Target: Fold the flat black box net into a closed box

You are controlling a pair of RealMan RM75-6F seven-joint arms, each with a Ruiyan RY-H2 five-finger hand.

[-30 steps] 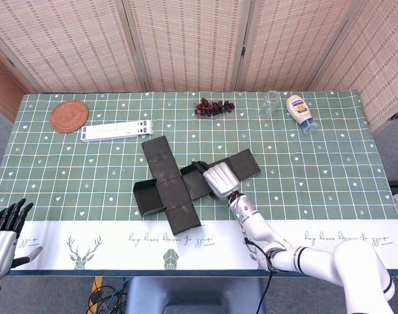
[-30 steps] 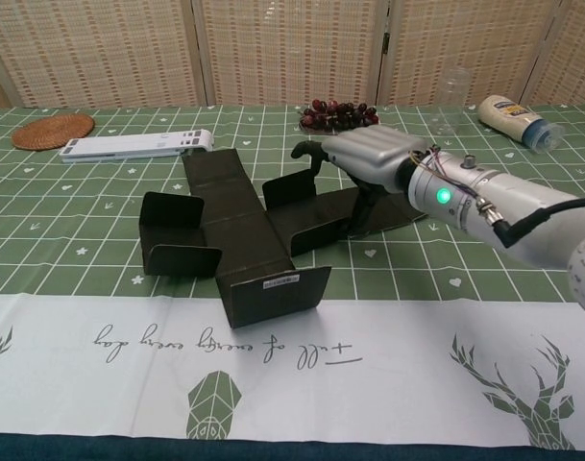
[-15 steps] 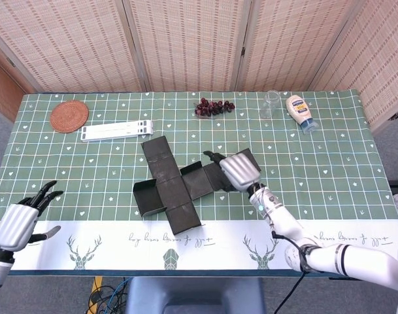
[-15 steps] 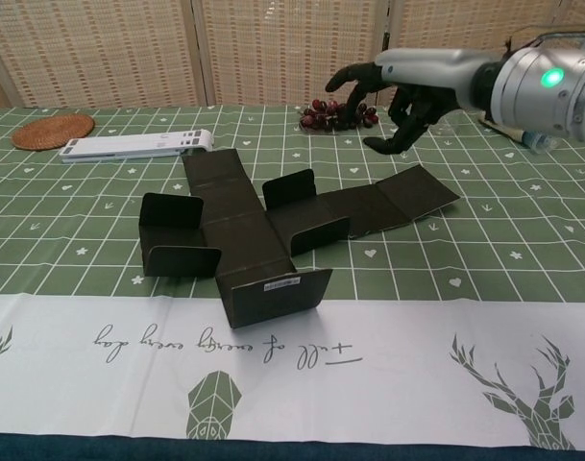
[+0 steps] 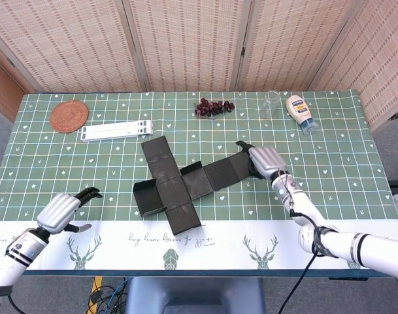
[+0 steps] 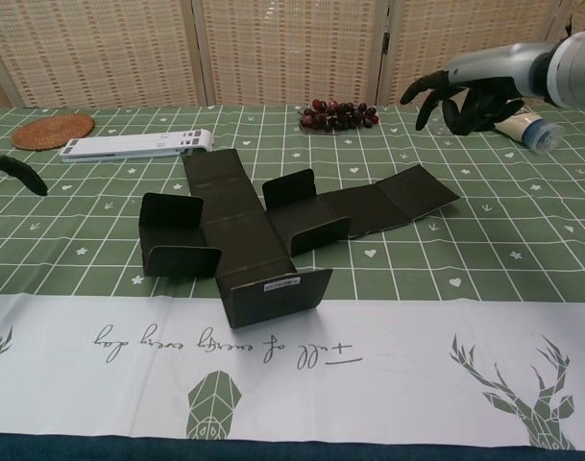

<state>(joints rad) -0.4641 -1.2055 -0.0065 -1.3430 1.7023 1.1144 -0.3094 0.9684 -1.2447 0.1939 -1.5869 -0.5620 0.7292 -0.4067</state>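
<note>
The black box net [image 5: 176,183] lies in the middle of the table, its long strip running from back to front. In the chest view the net [image 6: 244,235] has its left side flaps, near end flap and a small middle flap standing upright, while the right arm [image 6: 388,204] lies nearly flat. My right hand [image 6: 465,91] hovers above and beyond that right arm with its fingers half curled, holding nothing; from the head view the right hand [image 5: 264,160] sits over the arm's far end. My left hand [image 5: 65,209] is low at the front left, well apart from the net, with nothing in it.
Along the back are a woven coaster [image 5: 69,116], a flat white stand [image 5: 117,131], a bunch of dark grapes [image 5: 214,106], a clear glass [image 5: 270,103] and a lying mayonnaise bottle [image 5: 300,112]. A white runner with deer prints [image 6: 292,365] covers the table's front edge.
My right hand released the net's right arm, rose and moved right; that arm stayed nearly flat. My left hand came in from the front left corner toward the net.
</note>
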